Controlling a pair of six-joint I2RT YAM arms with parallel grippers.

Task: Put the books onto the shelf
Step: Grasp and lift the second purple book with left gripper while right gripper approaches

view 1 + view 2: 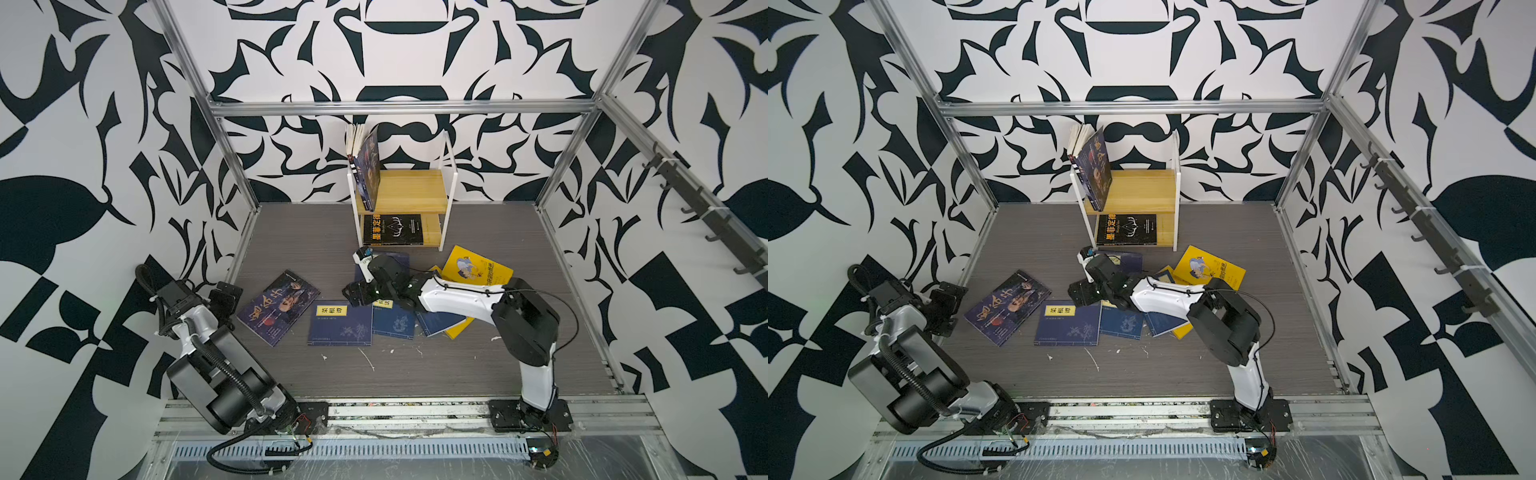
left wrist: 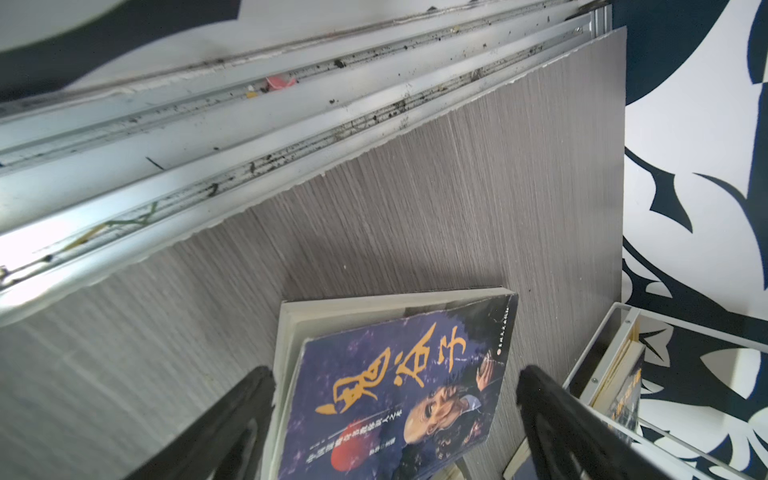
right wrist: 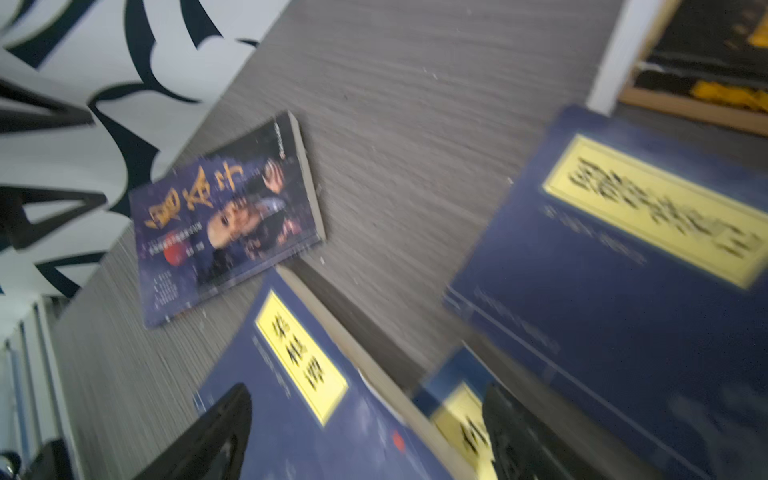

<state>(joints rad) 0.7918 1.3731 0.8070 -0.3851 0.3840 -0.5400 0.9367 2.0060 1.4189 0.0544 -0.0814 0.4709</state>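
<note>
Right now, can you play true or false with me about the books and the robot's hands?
1. A black book lies flat on the bottom board of the shelf. True.
2. The yellow book is on the shelf. False: it lies on the table, in front of the shelf.
3. The left hand holds the book with the man's face. False: that hand is open and the book lies flat on the table.
4. Some books stand leaning on the top board. True.
5. The right hand is shut. False: it is open, over the blue books.
</note>
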